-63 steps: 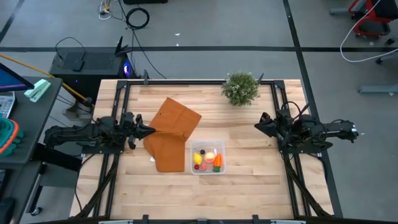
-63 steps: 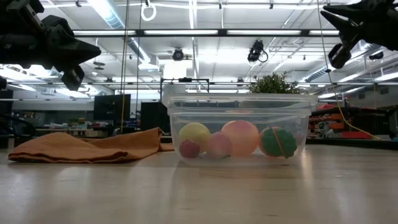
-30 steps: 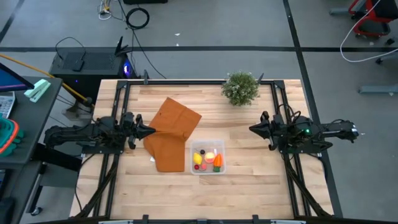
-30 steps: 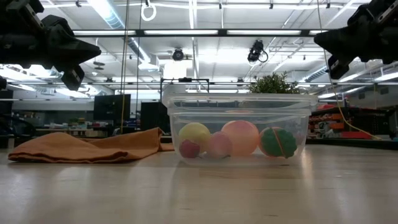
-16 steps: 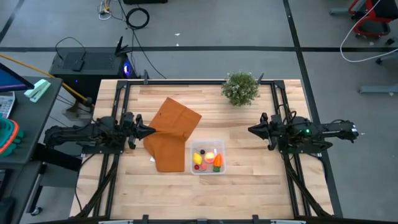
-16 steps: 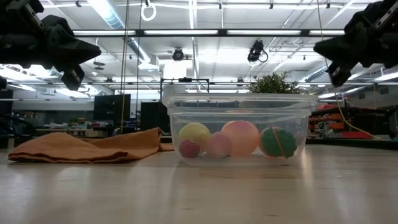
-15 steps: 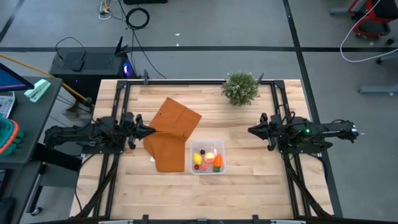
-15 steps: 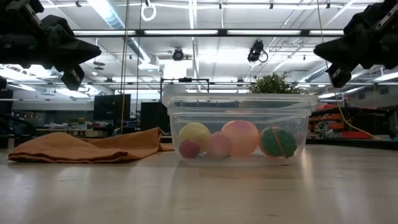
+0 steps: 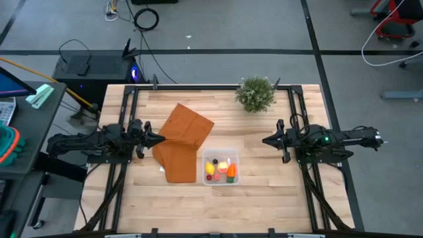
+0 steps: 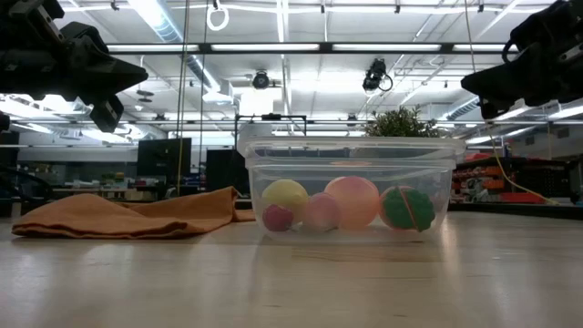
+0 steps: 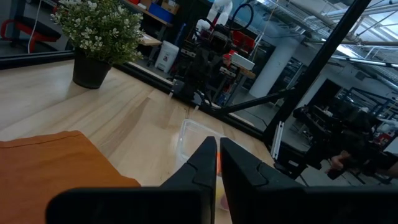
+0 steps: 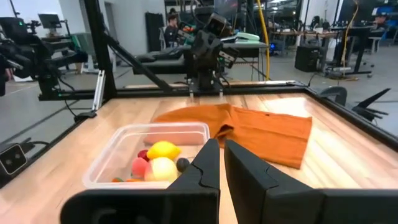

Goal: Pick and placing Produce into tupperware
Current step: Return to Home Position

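Produce (image 9: 223, 166): I see it inside the tupperware (image 9: 205, 158), near middle of the bench (image 9: 264, 198).
Left end effector (image 9: 160, 139): clenched, empty, left side.
Right end effector (image 9: 266, 140): clenched, empty, right side.
Handling: I think the pieces are light, hard and rolly; pinch each across its middle.

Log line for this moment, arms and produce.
produce: in tupperware | left gripper: shut, raised by cloth | right gripper: shut, raised right of tupperware

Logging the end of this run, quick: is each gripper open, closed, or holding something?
Left gripper: closed, empty, above the left edge of the orange cloth.
Right gripper: closed, empty, raised off to the right of the tupperware.
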You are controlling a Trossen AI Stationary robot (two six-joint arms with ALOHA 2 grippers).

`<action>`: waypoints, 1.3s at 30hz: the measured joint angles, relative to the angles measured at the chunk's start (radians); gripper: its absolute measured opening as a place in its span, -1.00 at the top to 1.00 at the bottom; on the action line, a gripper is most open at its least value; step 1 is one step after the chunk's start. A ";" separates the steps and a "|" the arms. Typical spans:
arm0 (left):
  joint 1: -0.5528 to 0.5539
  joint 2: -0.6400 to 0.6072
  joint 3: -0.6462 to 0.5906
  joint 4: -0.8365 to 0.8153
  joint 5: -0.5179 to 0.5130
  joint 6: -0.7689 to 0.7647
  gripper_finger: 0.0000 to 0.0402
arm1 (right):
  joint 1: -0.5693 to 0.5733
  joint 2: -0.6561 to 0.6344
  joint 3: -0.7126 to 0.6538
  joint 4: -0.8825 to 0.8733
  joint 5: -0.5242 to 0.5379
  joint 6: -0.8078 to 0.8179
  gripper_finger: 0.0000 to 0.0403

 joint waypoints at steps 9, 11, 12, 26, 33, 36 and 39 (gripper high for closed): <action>0.000 0.000 0.000 0.000 0.000 0.000 0.83 | 0.000 -0.001 -0.001 0.017 0.000 -0.022 1.00; 0.000 0.000 0.000 0.000 0.000 0.000 0.84 | 0.000 -0.001 -0.001 0.018 0.000 -0.017 1.00; 0.000 0.000 0.000 0.000 0.000 0.000 0.85 | 0.000 -0.001 -0.001 0.020 0.000 -0.017 1.00; 0.000 0.000 0.000 0.000 0.000 0.000 0.83 | 0.000 -0.001 -0.001 0.022 0.001 -0.014 1.00; 0.000 0.000 0.000 0.000 0.000 0.000 0.85 | 0.000 -0.001 -0.001 0.023 0.001 -0.014 1.00; 0.000 0.000 0.000 0.000 0.000 0.034 0.87 | 0.000 -0.001 -0.001 0.023 0.001 -0.014 1.00; 0.000 0.000 0.000 0.001 0.000 0.150 0.88 | 0.000 -0.001 -0.001 0.023 0.001 -0.014 1.00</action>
